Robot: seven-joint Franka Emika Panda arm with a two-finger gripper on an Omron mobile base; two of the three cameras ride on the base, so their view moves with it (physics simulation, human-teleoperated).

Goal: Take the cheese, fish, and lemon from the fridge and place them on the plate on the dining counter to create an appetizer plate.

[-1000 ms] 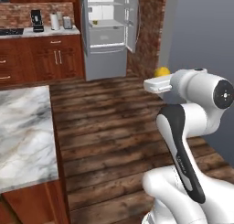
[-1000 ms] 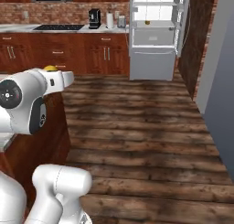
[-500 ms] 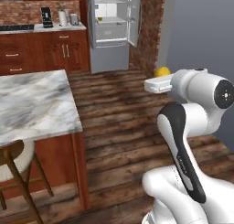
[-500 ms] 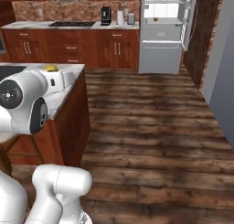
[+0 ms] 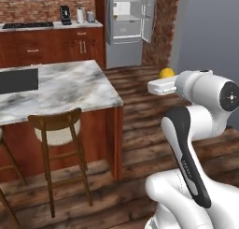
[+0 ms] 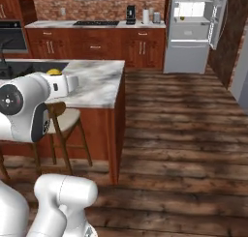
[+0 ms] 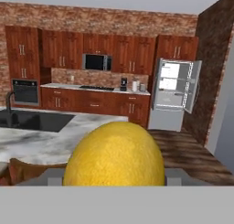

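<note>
My gripper [image 7: 114, 178] is shut on the lemon [image 7: 115, 154], a round yellow fruit that bulges between the two fingers. That lemon [image 5: 166, 73] peeks above the white hand over the wooden floor, and the lemon [image 6: 53, 72] also shows beside the dining counter [image 6: 99, 81]. The dining counter [image 5: 65, 88] is a veined marble island on a reddish wood base. Far back stands the fridge [image 5: 125, 27] with its door open; the fridge [image 7: 174, 99] shows white shelves. A tiny yellow item [image 6: 182, 18] on a shelf is too small to name. The cheese, fish and plate are out of view.
Wooden stools [image 5: 58, 127] stand along the island's near side. A dark sink [image 7: 34, 121] is set in the island top. The wall counter [image 5: 51, 25] carries a coffee machine and jars. Open plank floor [image 6: 184, 120] runs between the island and the fridge.
The whole picture has shifted: the base has moved, bringing the marble island and its stools into view and leaving the fridge farther off. The lemon stays in the gripper.
</note>
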